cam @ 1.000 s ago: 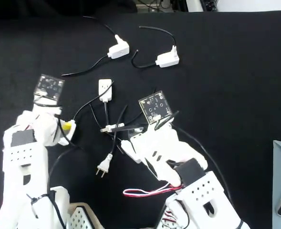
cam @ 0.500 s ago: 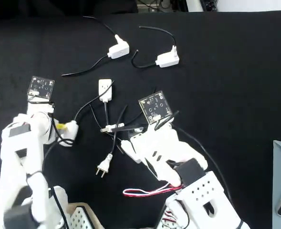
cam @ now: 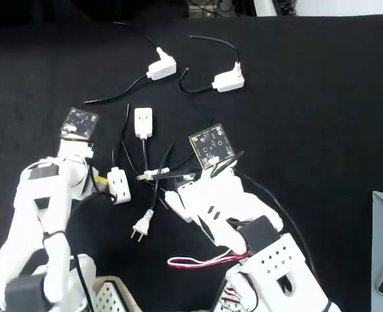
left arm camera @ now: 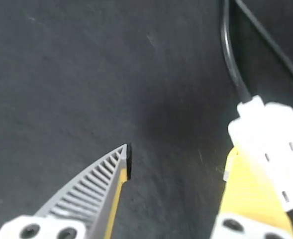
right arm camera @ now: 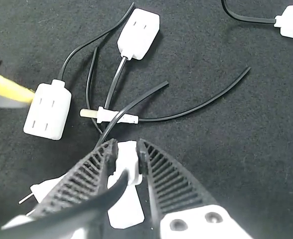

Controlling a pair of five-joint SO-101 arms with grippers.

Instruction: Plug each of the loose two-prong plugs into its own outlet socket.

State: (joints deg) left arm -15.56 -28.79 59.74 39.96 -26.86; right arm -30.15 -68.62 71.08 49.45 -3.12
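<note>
**Left jaws spread beside a socket, right jaws clamped on a plug**

The left arm [cam: 45,195] stood at the tabletop's [cam: 321,130] near-left corner, folded forward with its wrist aimed toward the middle. The left gripper [left arm camera: 177,157] was spread wide. One yellow finger [left arm camera: 245,194] touched the side of a white outlet socket [cam: 118,185] lying flat just beside it, and the other finger hung over bare cloth.

To the right, a pronged plug [cam: 139,229] lay nearer the front edge, prongs toward the near-left corner. A second socket [cam: 143,121] lay farther back. Between them a slim plug [cam: 153,174] lay crosswise among black cords.

The right arm [cam: 224,205] rose from the middle of the near edge, leaning toward the far-left with its wrist low. The right gripper [right arm camera: 128,148] was closed on a white plug [right arm camera: 128,167], though which way it sat between the fingers was hard to make out.

Two corded white pieces [cam: 161,67] [cam: 229,80] lay near the far edge, well apart from both arms.
</note>
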